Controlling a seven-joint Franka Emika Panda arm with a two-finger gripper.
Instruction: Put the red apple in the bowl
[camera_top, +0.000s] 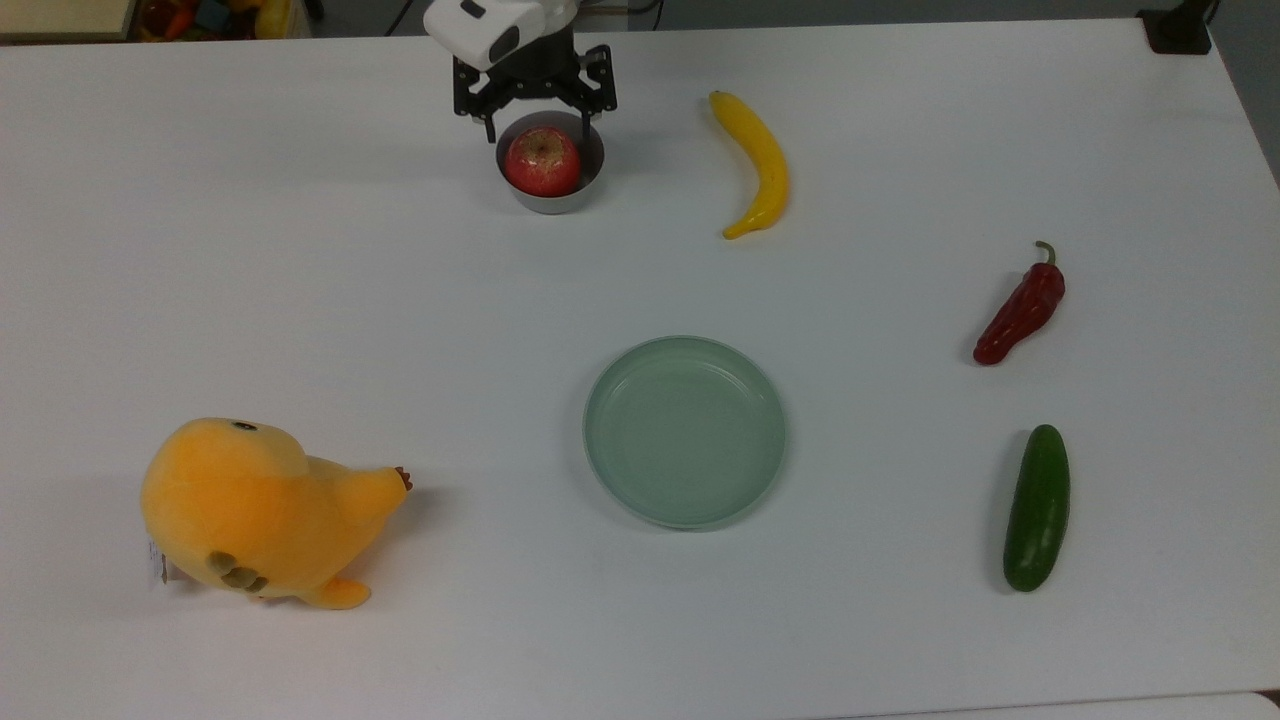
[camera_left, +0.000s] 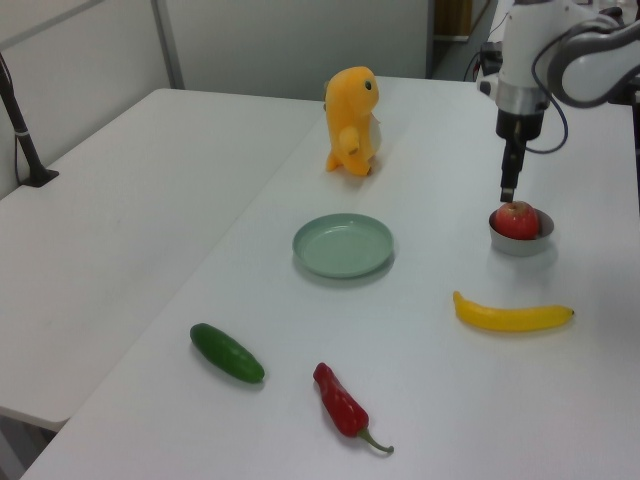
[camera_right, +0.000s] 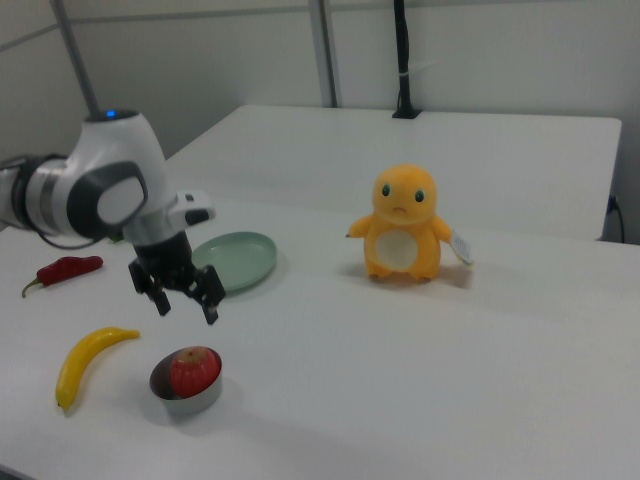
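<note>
Pincer (camera_right: 187, 303) spread above red apple (camera_right: 194, 369) in bowl (camera_right: 186, 400), right view.

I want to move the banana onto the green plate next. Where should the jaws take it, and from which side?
Grip the banana at its thick middle, coming straight down from above. It lies flat on the white table with nothing touching it, and its curve runs lengthwise, so jaws closing across the narrow width there probably hold best. The tapered ends would likely slip.
</note>
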